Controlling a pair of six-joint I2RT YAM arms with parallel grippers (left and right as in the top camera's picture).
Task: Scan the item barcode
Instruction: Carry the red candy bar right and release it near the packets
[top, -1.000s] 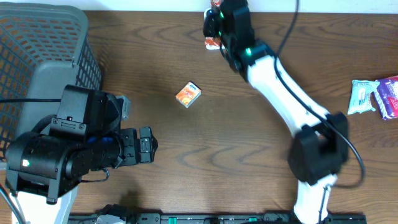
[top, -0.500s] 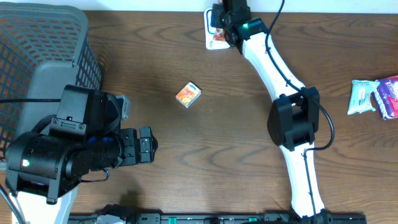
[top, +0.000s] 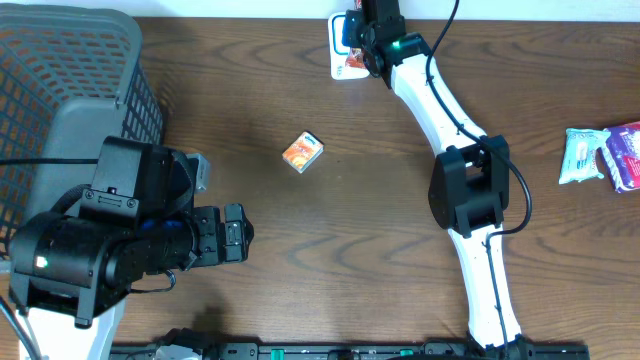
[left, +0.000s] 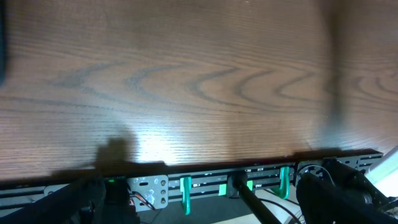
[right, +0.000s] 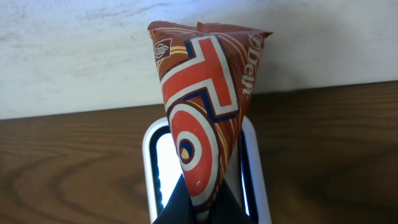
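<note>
My right claw is clamped on the lower end of a red and brown snack packet, which stands upright with its sealed edge on top. The packet sits just above a white-rimmed scanner at the far edge of the wooden table, in front of a pale wall. My left claw is held high on the near left with its jaws wide apart, holding nothing, beside a grey basket. A small orange box lies alone mid-table.
</note>
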